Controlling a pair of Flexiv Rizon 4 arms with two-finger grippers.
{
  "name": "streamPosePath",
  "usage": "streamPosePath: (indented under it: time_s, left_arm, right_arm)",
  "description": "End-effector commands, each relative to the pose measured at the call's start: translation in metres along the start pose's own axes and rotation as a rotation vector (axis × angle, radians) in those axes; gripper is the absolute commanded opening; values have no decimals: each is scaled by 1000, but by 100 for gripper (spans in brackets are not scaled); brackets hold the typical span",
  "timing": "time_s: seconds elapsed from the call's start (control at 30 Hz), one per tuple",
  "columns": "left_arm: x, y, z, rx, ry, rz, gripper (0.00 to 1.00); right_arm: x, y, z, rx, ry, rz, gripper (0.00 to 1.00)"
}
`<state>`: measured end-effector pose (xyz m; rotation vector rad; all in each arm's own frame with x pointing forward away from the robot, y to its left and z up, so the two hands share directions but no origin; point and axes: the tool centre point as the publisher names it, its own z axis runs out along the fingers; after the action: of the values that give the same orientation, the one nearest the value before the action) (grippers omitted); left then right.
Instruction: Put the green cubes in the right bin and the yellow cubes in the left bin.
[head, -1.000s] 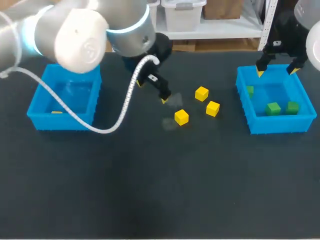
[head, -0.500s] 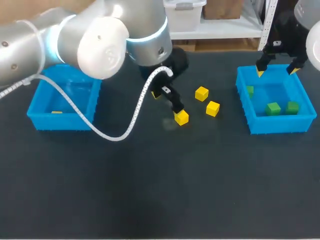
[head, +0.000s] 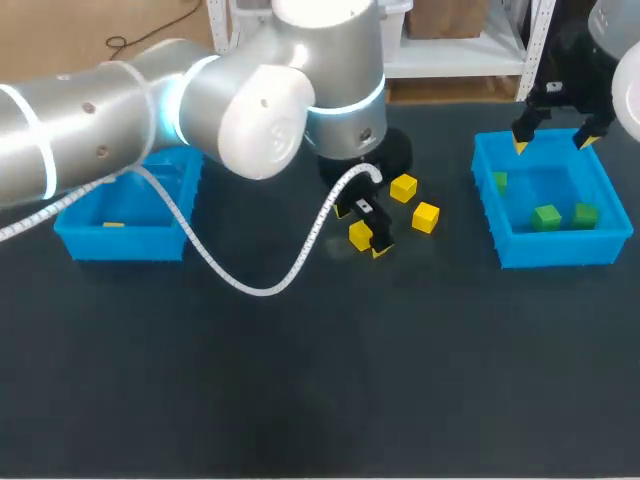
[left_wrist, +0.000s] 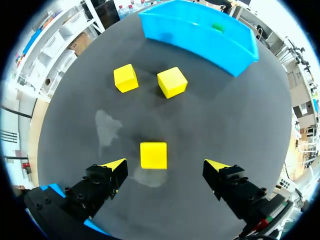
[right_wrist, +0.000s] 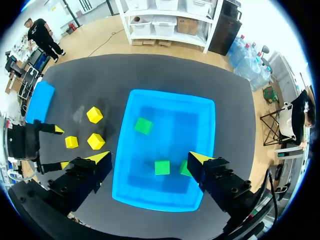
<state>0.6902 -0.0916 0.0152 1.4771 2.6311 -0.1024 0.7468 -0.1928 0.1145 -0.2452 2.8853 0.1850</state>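
Three yellow cubes lie mid-table. The nearest one (head: 359, 236) (left_wrist: 153, 155) sits on the table below the fingers of my left gripper (head: 362, 230) (left_wrist: 165, 165), which is open and lined up above it. The other two yellow cubes (head: 403, 187) (head: 425, 216) lie just beyond. A fourth yellow cube (head: 113, 224) lies in the left bin (head: 120, 243). My right gripper (head: 553, 142) (right_wrist: 149, 158) hangs open and empty above the right bin (head: 560, 248) (right_wrist: 172, 131), which holds three green cubes (head: 546, 216) (head: 585, 213) (head: 498, 181).
My left arm and its white cable (head: 250, 285) stretch from the left across the space between the left bin and the cubes. The two blue bins stand at the far left and far right of the dark table (head: 320, 380).
My left arm has swung right and toward the near side, bringing its open gripper from beside the nearest yellow cube to above it. The right arm has stayed still.
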Motion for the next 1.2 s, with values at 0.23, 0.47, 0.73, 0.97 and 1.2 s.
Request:
streamPosePath:
  time_s: [0.23,0.47,0.73,0.97,1.2]
  left_arm:
    - [-25,15,27,-35,80,-6,100]
    - [-15,17,25,-87,152,47,0]
    - [2,31,3,-149,184,101,0]
    - [13,69,-61,-218,20,31,0]
    - [56,132,-124,-311,-124,-187,0]
  right_arm:
    - [2,0,-1,3,-6,1,100]
    - [2,0,-1,3,-6,1,100]
    - [2,0,-1,3,-6,1,100]
    - [2,0,-1,3,-6,1,100]
    - [2,0,-1,3,-6,1,100]
